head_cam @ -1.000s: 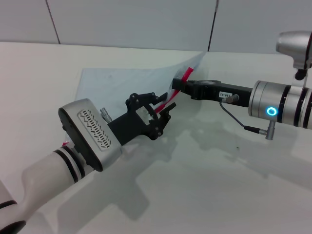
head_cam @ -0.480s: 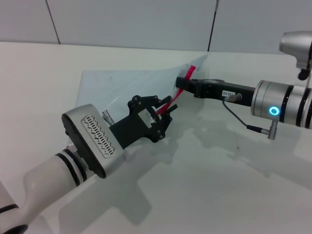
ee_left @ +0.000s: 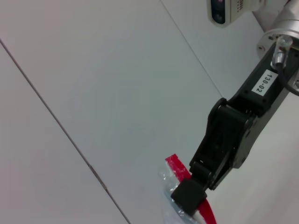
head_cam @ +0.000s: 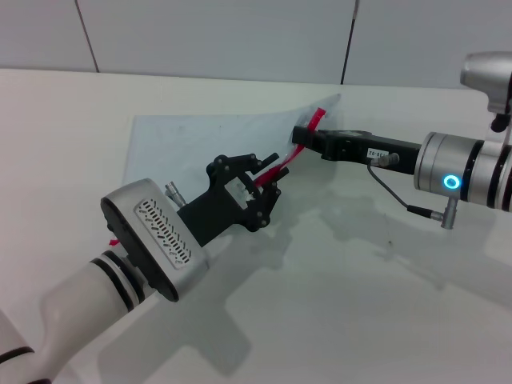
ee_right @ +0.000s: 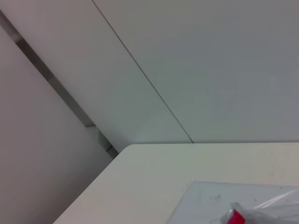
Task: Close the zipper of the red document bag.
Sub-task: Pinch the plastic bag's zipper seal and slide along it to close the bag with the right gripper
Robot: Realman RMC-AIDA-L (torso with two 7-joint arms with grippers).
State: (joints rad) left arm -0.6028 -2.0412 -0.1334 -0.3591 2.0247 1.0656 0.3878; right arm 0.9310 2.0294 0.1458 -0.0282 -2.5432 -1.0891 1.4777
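Red document bag [head_cam: 200,144]: pale translucent pouch, lain flat on the white table [head_cam: 360,304] at its far-left part, with the right-hand long edge lifted clear of the surface.

Zipper [head_cam: 298,150]: red strip along that lifted edge, its long axis run diagonally from near-left to far-right, spanned between the two claws.

Left claw [head_cam: 268,180]: set at the nearer, lower end of the strip; fingers were seen closed about the red zipper.

Right claw [head_cam: 302,138]: set at the farther, upper end, nearer the bag's far corner; clamped on the zipper, as confirmed in the left wrist view.

Judgement: the closing pull would be made along the strip's diagonal, away from the left claw.

Change noted: against the earlier frames, both claws were found almost where they had been.
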